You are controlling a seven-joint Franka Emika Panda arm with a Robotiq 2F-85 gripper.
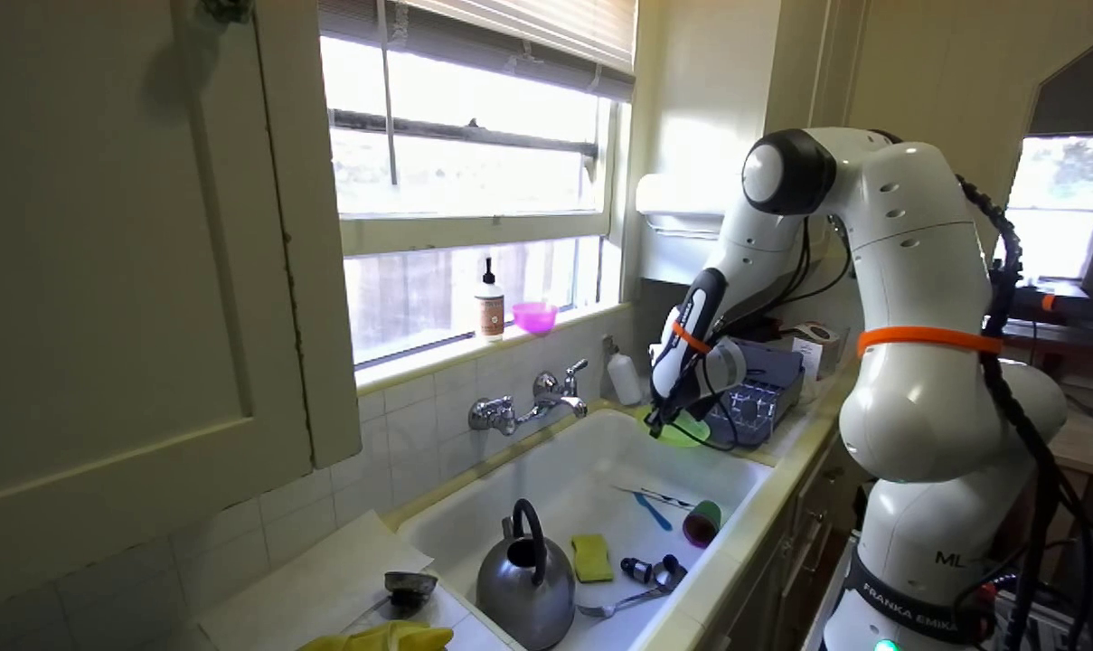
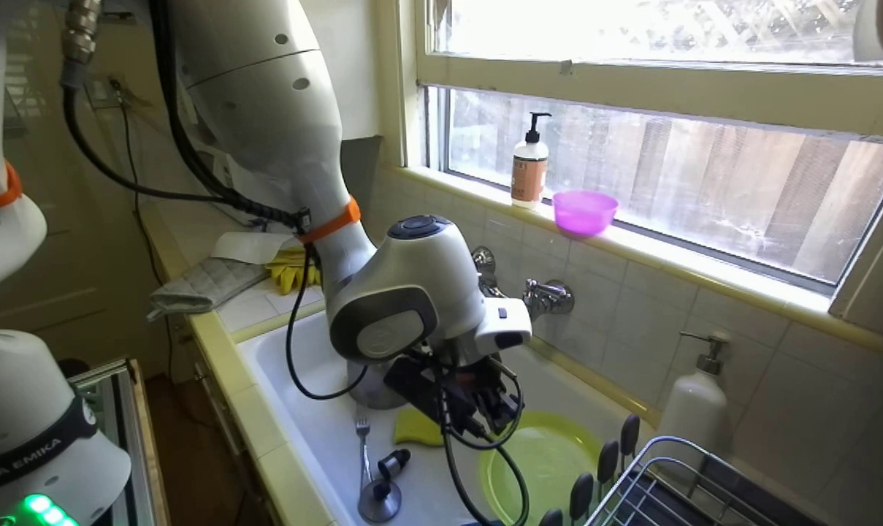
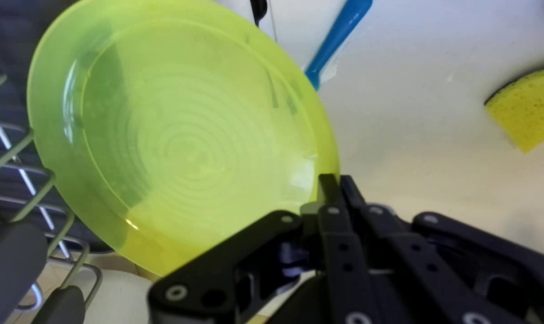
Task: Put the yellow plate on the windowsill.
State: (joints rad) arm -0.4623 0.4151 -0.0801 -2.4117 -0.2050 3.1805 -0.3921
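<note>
Beside the dish rack (image 1: 763, 398), the yellow plate (image 3: 191, 148) is pinched at the rim by the fingers (image 3: 329, 191). Held only there, it could be twisted loose if the dish rack is struck.

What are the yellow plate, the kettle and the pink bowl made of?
Yellow plate: probably shiny plastic; things show faintly through it and light glints off it. Kettle: looks like satiny metal, grey with soft reflections. Pink bowl: likely smooth plastic; light glows through it, though glass is possible.
</note>
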